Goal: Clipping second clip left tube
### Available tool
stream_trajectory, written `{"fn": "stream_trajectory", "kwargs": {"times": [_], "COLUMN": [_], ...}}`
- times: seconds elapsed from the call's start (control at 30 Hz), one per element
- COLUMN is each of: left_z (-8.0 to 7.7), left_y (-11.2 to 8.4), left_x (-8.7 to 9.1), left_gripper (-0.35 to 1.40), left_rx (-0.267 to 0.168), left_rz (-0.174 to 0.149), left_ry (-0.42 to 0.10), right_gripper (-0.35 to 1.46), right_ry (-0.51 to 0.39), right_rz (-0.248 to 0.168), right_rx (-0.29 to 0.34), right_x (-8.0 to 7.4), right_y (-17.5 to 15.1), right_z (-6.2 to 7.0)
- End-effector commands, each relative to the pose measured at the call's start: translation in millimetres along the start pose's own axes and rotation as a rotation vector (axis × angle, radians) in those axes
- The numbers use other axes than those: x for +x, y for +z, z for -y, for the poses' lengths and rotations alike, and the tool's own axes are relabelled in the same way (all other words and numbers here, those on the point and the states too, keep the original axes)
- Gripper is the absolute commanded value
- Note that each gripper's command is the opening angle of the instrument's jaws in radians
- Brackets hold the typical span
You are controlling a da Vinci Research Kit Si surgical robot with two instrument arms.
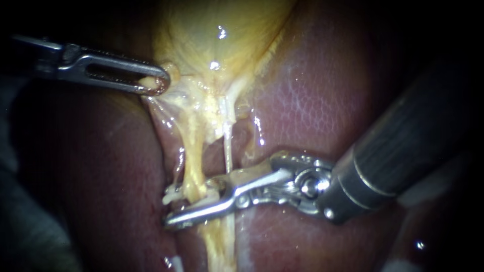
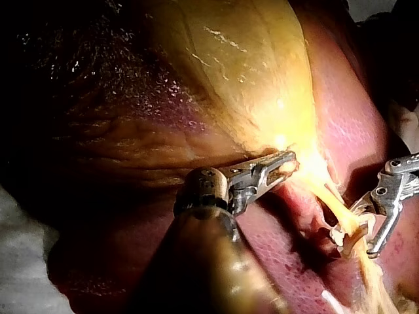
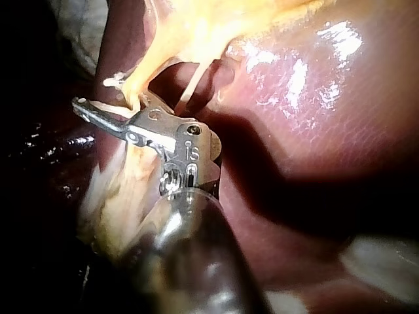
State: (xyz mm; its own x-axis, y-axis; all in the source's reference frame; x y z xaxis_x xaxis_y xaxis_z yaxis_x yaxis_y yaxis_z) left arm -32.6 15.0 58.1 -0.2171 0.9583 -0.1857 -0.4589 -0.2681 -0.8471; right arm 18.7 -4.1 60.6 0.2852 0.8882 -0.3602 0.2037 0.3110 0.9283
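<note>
The step in hand looked to be the closing of the clip itself. The right instrument (image 1: 190,201) had its pincer standing apart and carrying a white clip (image 1: 204,200) between both jaws. The left tube (image 1: 194,163) ran across that gap near the tips, so the clip straddled the tube but was not yet squeezed flat. Up the tube from that pincer, well apart from it, the left instrument (image 1: 154,83) was clenched on a fold of pale tissue at the narrow end of the gallbladder (image 1: 222,35), and the tube looked taut. The next move, by my reckoning, called for a check that the clip's far end showed clear beyond the tube, then a steady squeeze without twisting. Room was tight: a thin tube (image 1: 229,151) ran just beside the left tube, on the hinge side of the right pincer. It appeared to pass behind or between the jaws (I could not tell which), so it risked being caught in the same bite. The liver (image 1: 312,100) lay close under the lower jaw, leaving little space to dip the tips; the open way out was back along the shaft. In the right wrist view ragged yellow tissue hung beside and under the pincer.
</note>
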Motion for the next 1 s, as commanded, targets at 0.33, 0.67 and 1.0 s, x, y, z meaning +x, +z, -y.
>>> {"fn": "stream_trajectory", "kwargs": {"times": [0.33, 0.67, 1.0], "left_z": [0.0, 0.0, 0.0], "left_y": [0.0, 0.0, 0.0], "left_x": [0.0, 0.0, 0.0], "left_gripper": [-0.35, -0.35, -0.35], "left_rx": [-0.001, -0.001, -0.001], "left_rz": [0.000, 0.000, 0.000], "left_ry": [0.000, 0.000, 0.000], "right_gripper": [0.44, 0.44, 0.44], "right_ry": [-0.001, -0.001, -0.011], "right_rz": [0.007, 0.021, 0.035], "right_rx": [0.017, 0.004, -0.100], "right_x": [-0.2, -0.1, -0.7], "right_y": [0.0, -0.3, -1.4], "right_z": [0.2, -0.7, -4.4]}}
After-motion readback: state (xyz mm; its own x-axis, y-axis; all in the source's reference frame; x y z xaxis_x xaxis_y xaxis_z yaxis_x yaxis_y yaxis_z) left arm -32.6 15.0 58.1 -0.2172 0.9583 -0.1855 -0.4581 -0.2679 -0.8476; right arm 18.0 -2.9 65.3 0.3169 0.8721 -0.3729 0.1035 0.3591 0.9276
